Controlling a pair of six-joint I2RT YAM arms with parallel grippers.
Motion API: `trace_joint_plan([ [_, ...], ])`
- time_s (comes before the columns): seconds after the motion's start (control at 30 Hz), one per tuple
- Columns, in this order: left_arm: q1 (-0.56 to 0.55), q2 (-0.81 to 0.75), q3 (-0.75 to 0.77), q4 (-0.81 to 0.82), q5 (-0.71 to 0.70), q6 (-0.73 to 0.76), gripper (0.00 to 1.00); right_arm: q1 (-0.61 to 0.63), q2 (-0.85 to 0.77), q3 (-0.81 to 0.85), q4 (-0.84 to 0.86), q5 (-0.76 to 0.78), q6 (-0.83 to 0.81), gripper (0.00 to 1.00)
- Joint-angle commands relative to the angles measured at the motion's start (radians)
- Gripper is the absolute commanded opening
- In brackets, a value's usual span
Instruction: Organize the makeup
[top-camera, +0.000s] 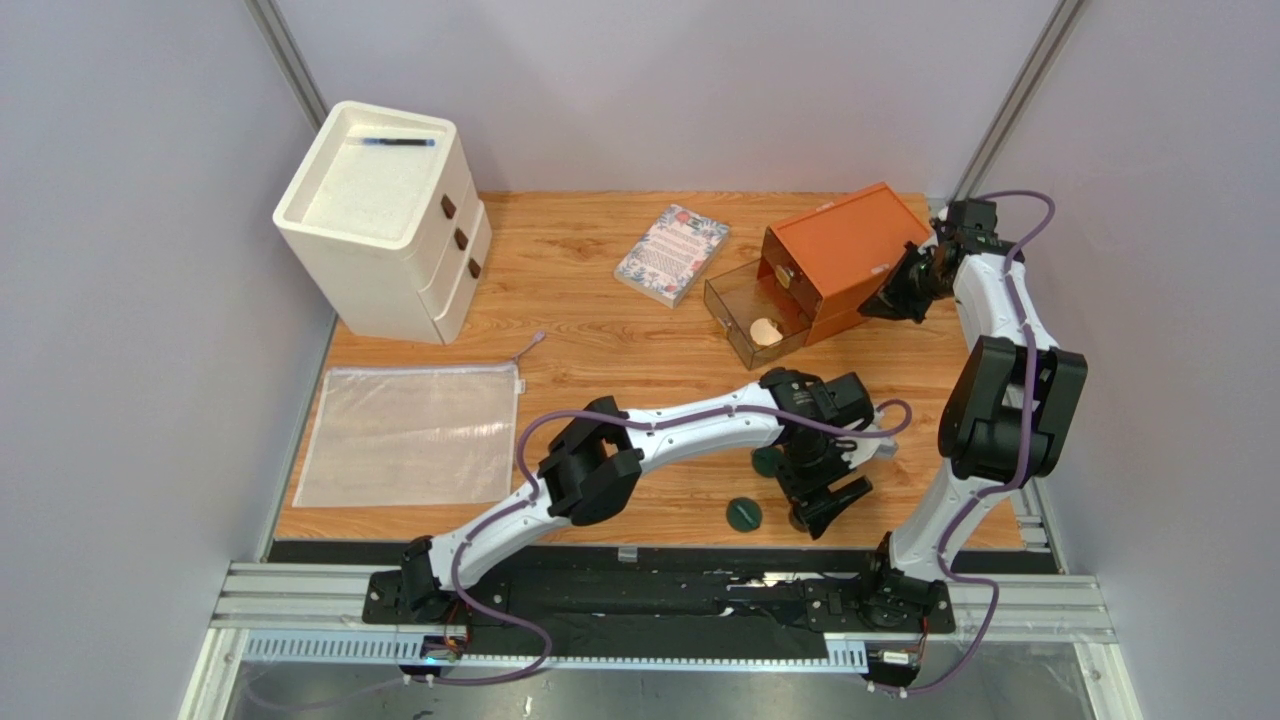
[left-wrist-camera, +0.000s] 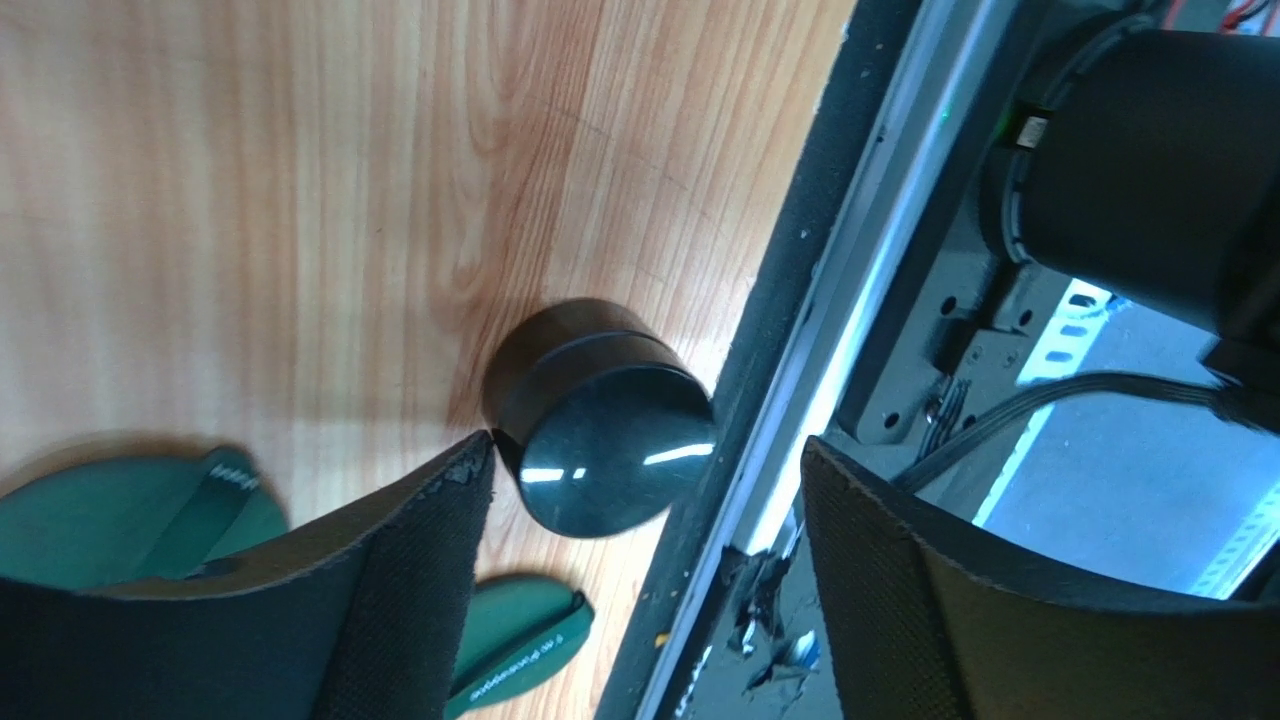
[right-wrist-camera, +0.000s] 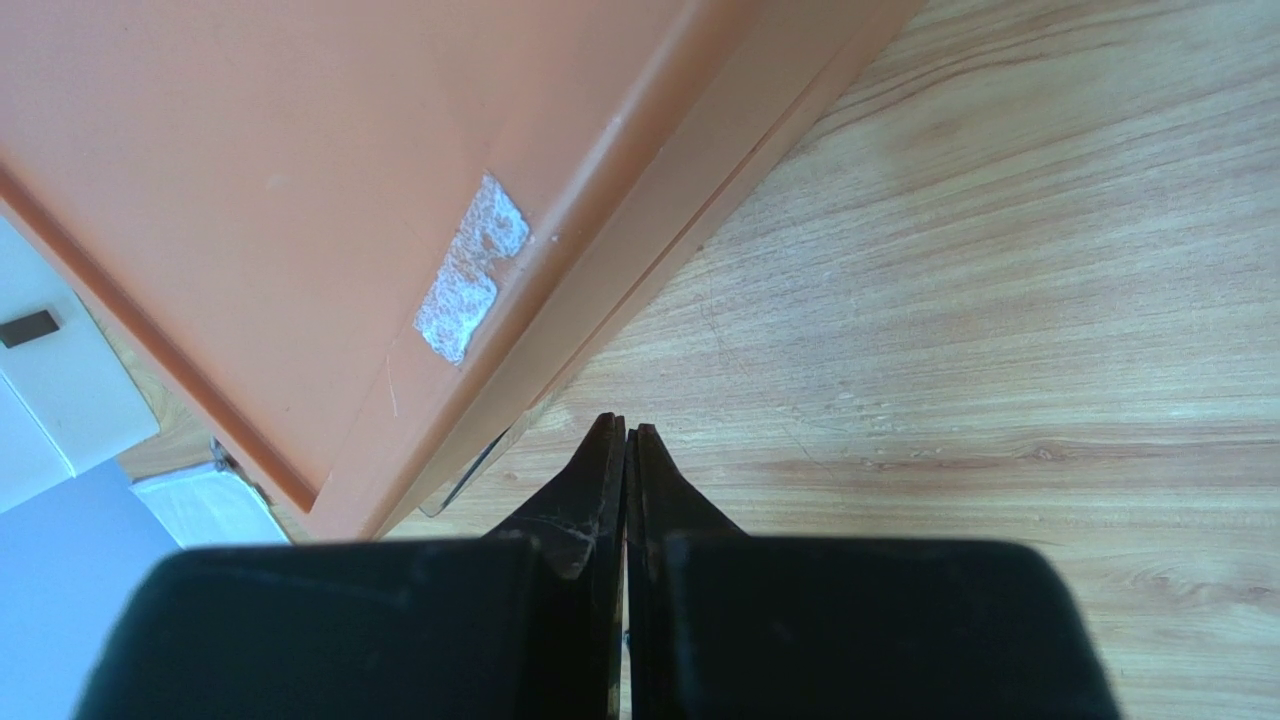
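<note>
My left gripper (top-camera: 819, 492) is open and hangs low over the table's near right edge. In the left wrist view a small black round jar (left-wrist-camera: 601, 420) stands between the open fingers (left-wrist-camera: 649, 447), against the left fingertip (left-wrist-camera: 451, 510). Two flat dark-green discs (left-wrist-camera: 120, 510) (left-wrist-camera: 519, 630) lie beside it; one shows clearly in the top view (top-camera: 742, 515), the other half under the gripper (top-camera: 766, 462). My right gripper (top-camera: 902, 293) is shut and empty beside the orange drawer box (top-camera: 842, 255), fingertips together (right-wrist-camera: 627, 431). The tubes and the compact are not identifiable.
The orange box (right-wrist-camera: 301, 195) has a clear drawer (top-camera: 747, 312) pulled open with a pale item inside. A floral booklet (top-camera: 672, 252) lies to the left of it. A white drawer unit (top-camera: 383, 218) with a black pen (top-camera: 398, 141) stands back left. A clear zip pouch (top-camera: 406, 435) lies at left.
</note>
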Motion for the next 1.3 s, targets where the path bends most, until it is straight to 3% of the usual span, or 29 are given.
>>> trace_joint_plan([
  [0.0,-0.009,0.014,-0.033,0.03,-0.015,-0.034,0.76,0.004,-0.036,0.007,0.026,0.001,0.005,0.0],
  [0.33,-0.009,0.06,-0.005,0.037,-0.11,-0.068,0.63,0.004,-0.053,-0.004,0.029,-0.004,0.002,0.0],
  [0.43,-0.009,0.072,0.007,0.034,-0.132,-0.083,0.51,0.004,-0.055,-0.012,0.027,-0.001,0.0,0.0],
  [0.53,-0.007,0.086,0.021,0.023,-0.148,-0.102,0.32,0.004,-0.055,-0.018,0.029,-0.002,0.0,0.0],
  [0.67,-0.002,0.072,0.01,0.017,-0.161,-0.103,0.0,0.004,-0.052,-0.015,0.029,-0.001,-0.001,0.0],
  [1.0,0.016,-0.052,-0.077,0.024,-0.193,-0.062,0.01,0.004,-0.05,0.001,0.026,0.002,-0.006,0.0],
  [1.13,0.025,-0.176,-0.134,0.043,-0.253,-0.031,0.2,0.004,-0.073,0.019,0.023,0.001,-0.012,0.0],
  [1.17,0.03,-0.234,-0.165,0.049,-0.262,-0.028,0.32,0.004,-0.082,0.033,0.023,0.001,-0.018,0.0],
  [1.27,0.057,-0.358,-0.243,0.078,-0.28,-0.019,0.52,0.004,-0.119,0.077,0.001,0.002,-0.023,0.02],
])
